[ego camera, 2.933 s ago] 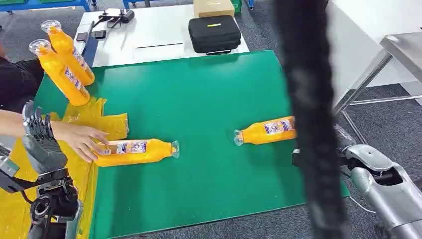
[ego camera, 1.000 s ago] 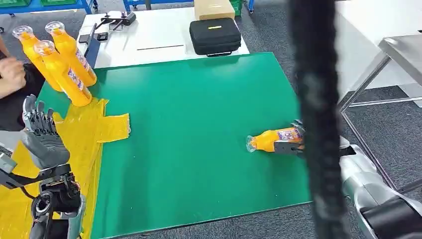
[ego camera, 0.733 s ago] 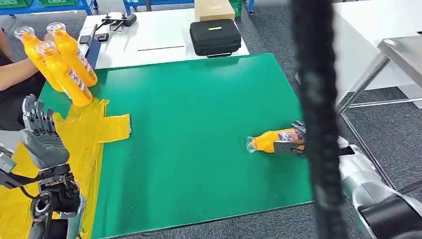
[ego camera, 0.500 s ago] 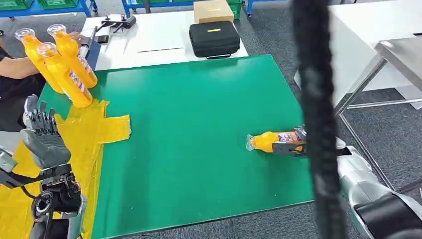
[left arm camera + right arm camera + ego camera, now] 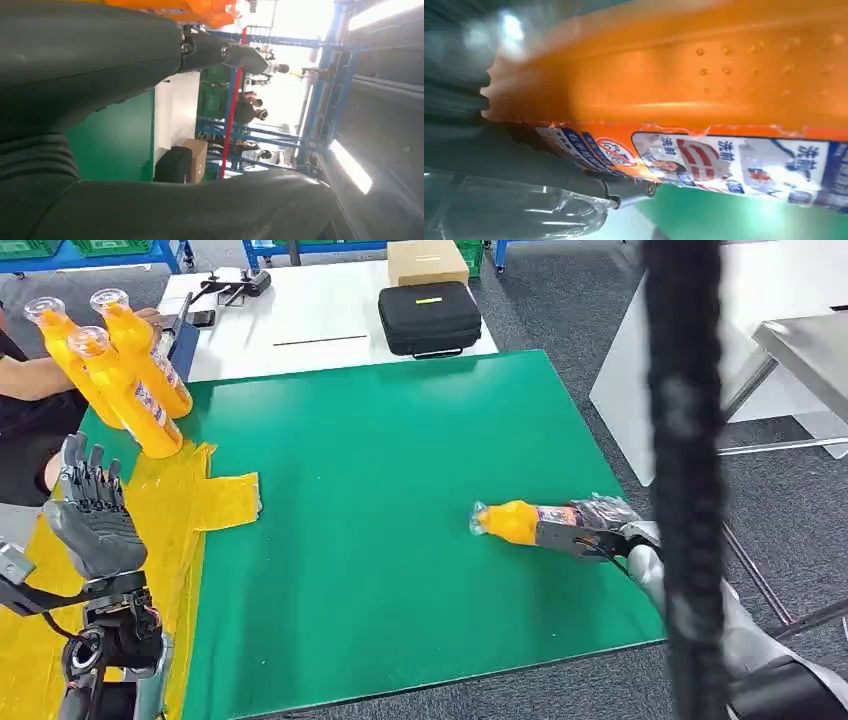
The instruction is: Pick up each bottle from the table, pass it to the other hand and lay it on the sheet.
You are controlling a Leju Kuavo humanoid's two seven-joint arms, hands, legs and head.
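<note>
I have the right robot hand wrapped round the labelled middle of the orange bottle near the bench's right edge, the left robot hand spread empty, and I judge the smooth plastic slippery, so mid-body grips suit best.

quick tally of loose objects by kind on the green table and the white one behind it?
Orange bottles: 4, three standing, one in the right hand
Black case: 1
Cardboard box: 1
Yellow sheet: 1
Black stand-like device: 1
Small black phone-like item: 1
Total: at least 9
</note>
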